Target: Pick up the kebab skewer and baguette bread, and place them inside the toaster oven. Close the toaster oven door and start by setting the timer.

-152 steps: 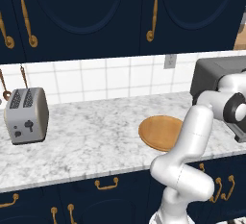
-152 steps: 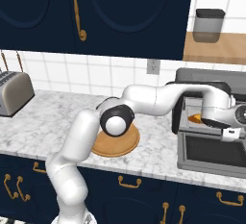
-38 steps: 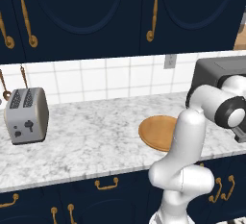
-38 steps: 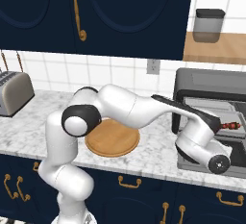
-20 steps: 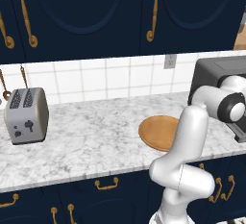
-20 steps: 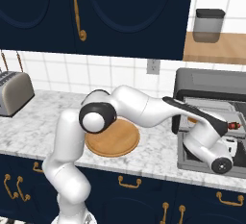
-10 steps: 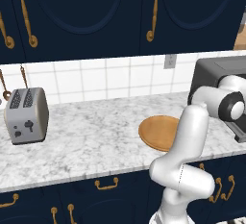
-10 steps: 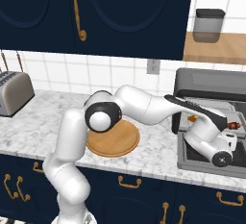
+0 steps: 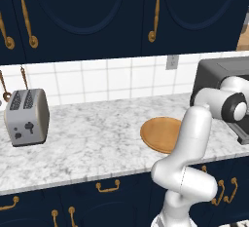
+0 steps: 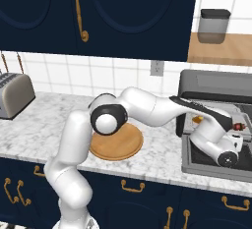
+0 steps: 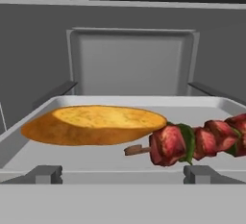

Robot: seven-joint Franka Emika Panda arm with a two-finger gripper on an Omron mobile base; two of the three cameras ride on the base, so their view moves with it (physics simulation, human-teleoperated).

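Observation:
The toaster oven [image 10: 216, 90] stands at the counter's right end, also seen as a dark box [image 9: 219, 75] in the left base view. The toaster oven door [image 10: 209, 168] hangs open, folded down flat. Inside, on a grey tray [image 11: 29, 148], the golden baguette bread [image 11: 96, 124] lies to the left. The kebab skewer [image 11: 197, 141] lies to its right, its stick end in front of the bread. From the right base view the skewer [image 10: 239, 126] and a bit of bread [image 10: 198, 120] show in the opening. My gripper [image 10: 237, 140] hovers over the door, facing in, open and holding nothing.
A round wooden plate [image 10: 116, 143] sits on the marble counter [image 9: 87, 138] left of the oven. A silver two-slot toaster [image 9: 25, 116] stands far left. Dark upper cabinets hang overhead, and a grey canister [image 10: 213, 25] rests on a wooden shelf above the oven.
My hand has drawn back from the oven's mouth and sunk lower over the open door. The skewer now lies on the tray beside the bread. In the last second the arm shifted only slightly.

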